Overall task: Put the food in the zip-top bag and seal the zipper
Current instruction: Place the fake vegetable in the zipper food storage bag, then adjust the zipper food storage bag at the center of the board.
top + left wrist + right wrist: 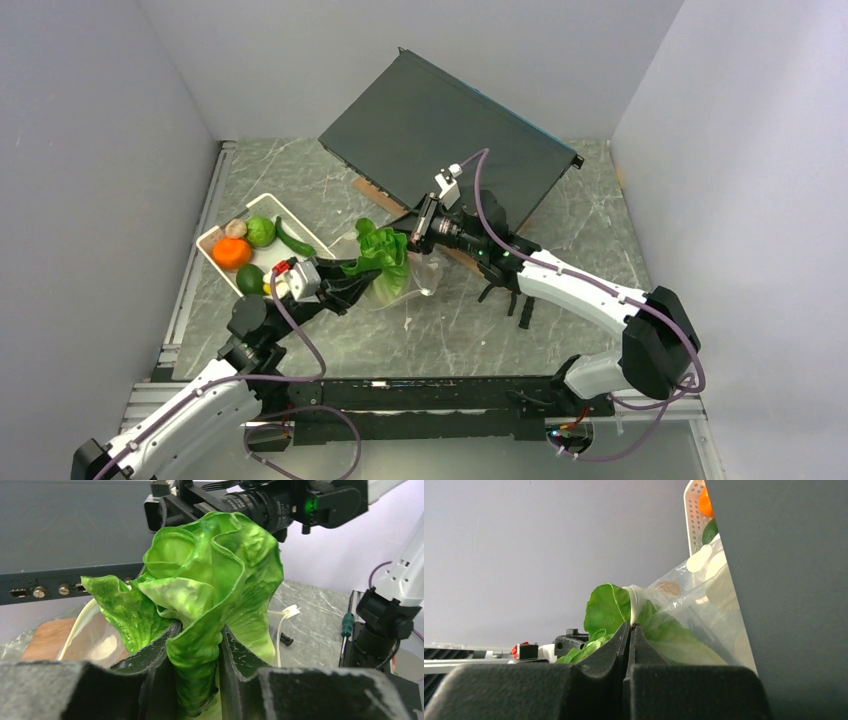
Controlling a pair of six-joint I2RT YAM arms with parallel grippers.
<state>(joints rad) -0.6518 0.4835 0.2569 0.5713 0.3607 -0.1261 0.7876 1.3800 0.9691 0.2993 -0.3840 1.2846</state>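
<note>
At the mouth of the zip-top bag [425, 275] with the lettuce [383, 255], mid-bench, just right of the white basket [208, 243]. Gripping the lettuce leaves in the left jaws, set narrow with leaf squeezed between them. Pinching the bag's mouth by the zipper [634, 602] in the right jaws, closed tight, to hold it up. From the right wrist, only partly in: some leaf behind the dotted plastic, more curling out over the rim.

Likeliest to go wrong at the mouth. Held by one edge only, so apt to sag or fold shut and catch the broad leaves on the lip rather than take them in. Could drag the soft bag along if pushed harder, or pull the zipper out of the right jaws. If let go too early, may leave the head hanging half out and tipping back toward the bench [450, 330], with leaf trapped across the zipper and no clean seal later. May also bruise or tear at the gripped leaves under too hard a squeeze.

Tight for moving, with both wrists nearly meeting over the bag, left from the near left, right from the right. Hemmed on the far side by the tilted dark panel [450, 135], close behind the right wrist. Hemmed on the left by the basket holding the orange [231, 253], cucumber [294, 238], round green fruits [261, 231] and a mushroom [236, 228]. More room toward the near side, best for backing out.
</note>
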